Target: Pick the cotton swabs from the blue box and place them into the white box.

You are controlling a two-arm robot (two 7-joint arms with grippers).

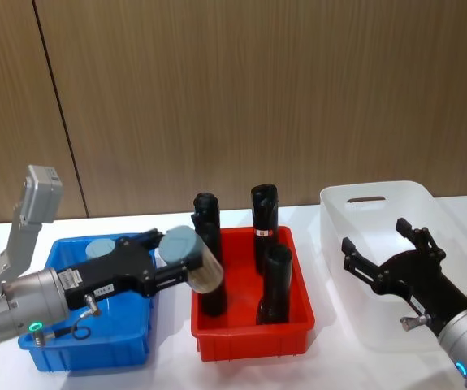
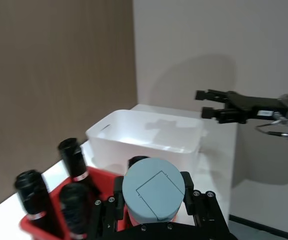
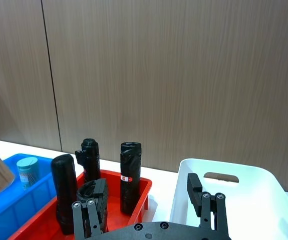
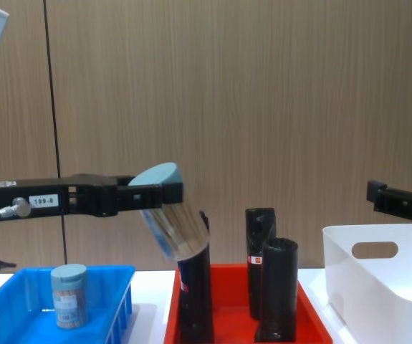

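We read one marking: a white sticker (image 4: pixel 46 201) printed "199-8" on the left tool's (image 4: pixel 159 195) black body, back from its fingers. We cannot read the labels on the cotton swabs jar (image 4: pixel 171 222) it grips or on the black rolls (image 4: pixel 260 244).

Head view: high, tilted down over the counter (image 1: pixel 172 357). Chest view: low, level, side-on to the same counter. Left wrist view: close over cotton swabs (image 2: pixel 153 190), facing white box (image 2: pixel 133 150). Right wrist view: faces red bin (image 3: pixel 140 194), common to all four.
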